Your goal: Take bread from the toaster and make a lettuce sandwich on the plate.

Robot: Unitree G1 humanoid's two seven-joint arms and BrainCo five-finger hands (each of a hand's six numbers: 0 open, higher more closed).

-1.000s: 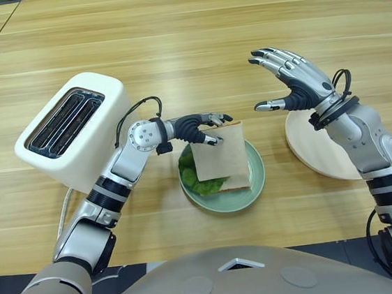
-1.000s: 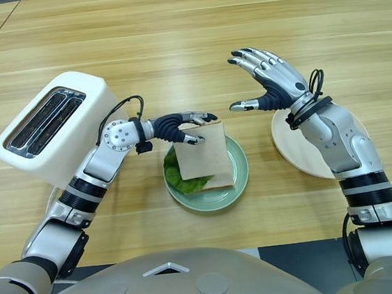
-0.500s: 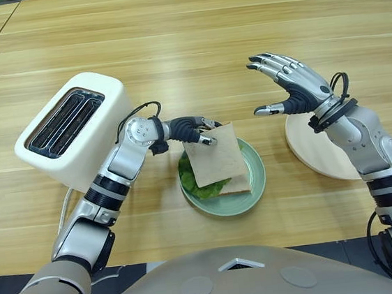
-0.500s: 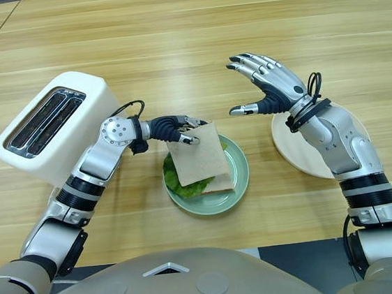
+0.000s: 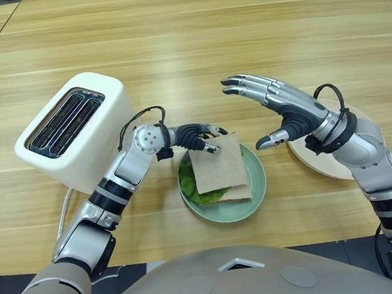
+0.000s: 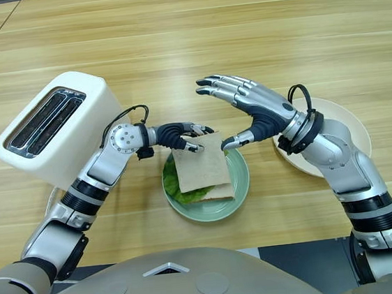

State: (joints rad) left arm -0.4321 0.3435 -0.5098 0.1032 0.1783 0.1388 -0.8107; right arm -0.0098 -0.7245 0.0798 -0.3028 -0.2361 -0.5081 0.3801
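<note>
A white toaster stands at the left with both slots dark. Right of it a green plate carries lettuce over a lower slice. A top bread slice is tilted, its near edge on the lettuce and its far edge held up. My left hand is pinched on that slice's far-left corner. Just right of the plate my right hand hovers, open with fingers spread, palm toward the sandwich and not touching it.
A cream plate sits at the right, partly covered by my right forearm. The toaster's cord runs down toward the table's near edge. Bare wooden table stretches behind the plates.
My left hand has lowered the tilted bread slice down toward the lettuce. My right hand has swung left from above the cream plate to beside the green plate.
</note>
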